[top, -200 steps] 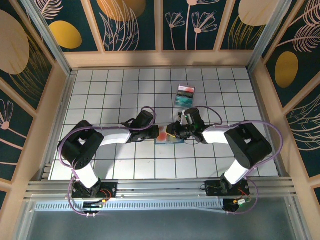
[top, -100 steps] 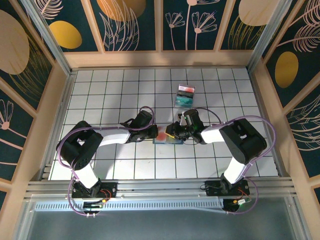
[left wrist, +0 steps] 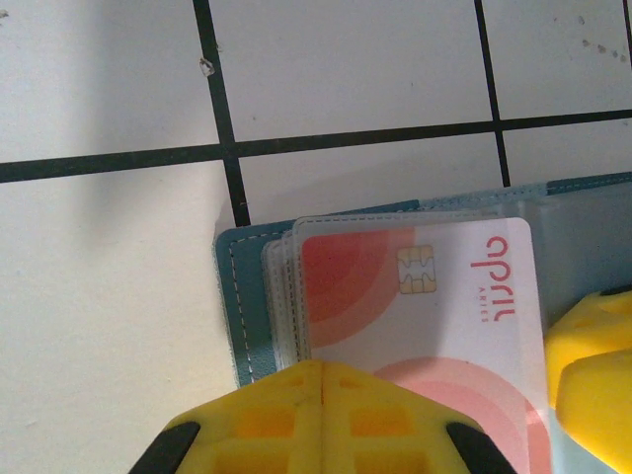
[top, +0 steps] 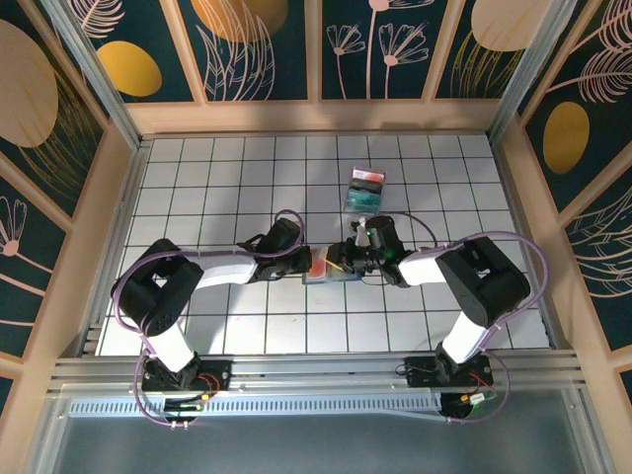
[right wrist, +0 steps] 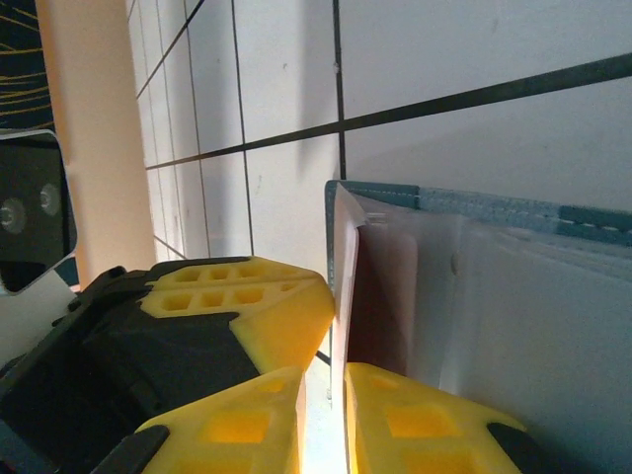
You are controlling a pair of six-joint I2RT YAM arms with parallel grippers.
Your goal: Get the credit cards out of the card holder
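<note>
**A:** From above, where is the card holder?

**B:** The card holder point(top: 324, 280) lies flat on the bench point(top: 227, 178), near the middle, between the two arms; a reddish-orange credit card point(top: 318, 265) shows at its left end. The left end effector point(top: 307, 265) reaches it from the left and the right end effector point(top: 340, 263) from the right, both low over it; a clear tray point(top: 366, 188) with red and teal contents sits further back, well apart.

**A:** And the left wrist?

**B:** The left end effector point(left wrist: 321, 373) has its yellow fingers pressed flush together with nothing between them; their tips sit at the near end of the credit card point(left wrist: 434, 316). The card lies face up, chip showing, on clear sleeves point(left wrist: 279, 286) over the card holder point(left wrist: 240, 306); a yellow finger point(left wrist: 592, 365) of the right end effector stands just beside the card's right edge.

**A:** The right wrist?

**B:** The right end effector point(right wrist: 326, 420) has its jaws nearly together, a narrow slit left; a thin pale edge point(right wrist: 338, 296) runs into that slit. Whether they pinch it I cannot tell, nor whether it is card or sleeve; the card holder point(right wrist: 474, 202) spreads to the right, and the left end effector's fingers point(right wrist: 237, 296) sit just left of the edge.
</note>
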